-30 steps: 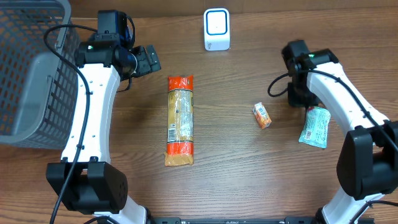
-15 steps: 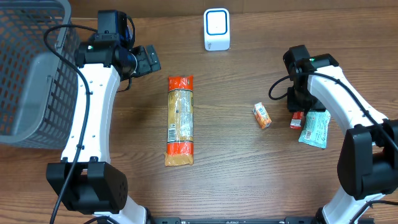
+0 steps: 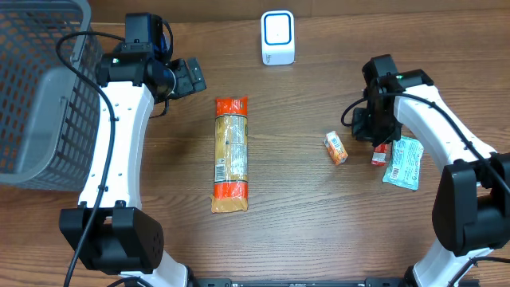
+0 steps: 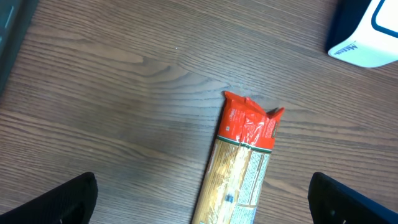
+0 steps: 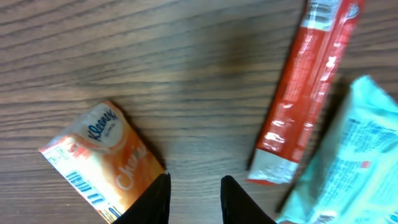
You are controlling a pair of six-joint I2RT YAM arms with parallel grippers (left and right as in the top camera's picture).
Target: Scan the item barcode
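Held the right claw [image 5: 195, 182] slightly parted, empty, low over the table [image 3: 303, 223]. Found the orange tissue pack [image 5: 102, 163] just beside it, toward the table's middle, long axis slanted, barcode [image 5: 81, 182] up. Judged it far from the left arm [image 3: 119, 119].

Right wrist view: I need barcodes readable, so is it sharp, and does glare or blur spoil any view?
Right wrist: orange tissue pack sharp, barcode bars distinct; red sachet slightly glossy; teal pack softer. Left wrist: pasta packet fairly crisp, white scanner sharp but cut off at the corner. Overhead: even light, print too small.
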